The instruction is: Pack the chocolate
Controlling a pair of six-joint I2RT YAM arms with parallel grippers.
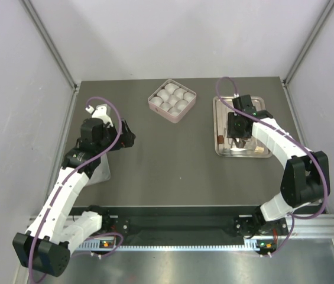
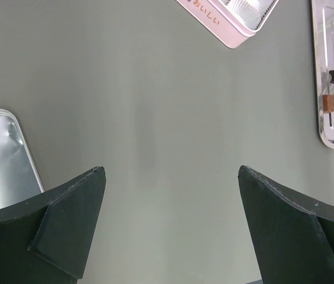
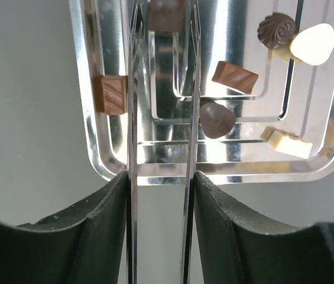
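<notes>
My right gripper (image 3: 159, 183) is closed about halfway on a pair of metal tweezers (image 3: 132, 118), pressing their two blades toward each other. The blades run straight ahead of me over the tray (image 3: 96, 154). The chocolate piece (image 3: 165, 15) I am after sits between the blade tips at the far end, dead ahead and cut off by the top of my wrist view. I cannot tell whether the blades already pinch it or which way its long side runs. Room is tight. A ribbed brown slab (image 3: 110, 93) lies just outside the left blade, near the tray's raised rim, and a dark rounded piece (image 3: 216, 119) sits just beside the right blade. I judge the lift should go straight up. The pink box (image 1: 172, 100) of paper cups waits to my left across bare desk (image 1: 167, 165), with nothing between. My left gripper (image 2: 171, 171) hangs wide open and empty, well apart from the tray, so this arm is the nearer one.
</notes>
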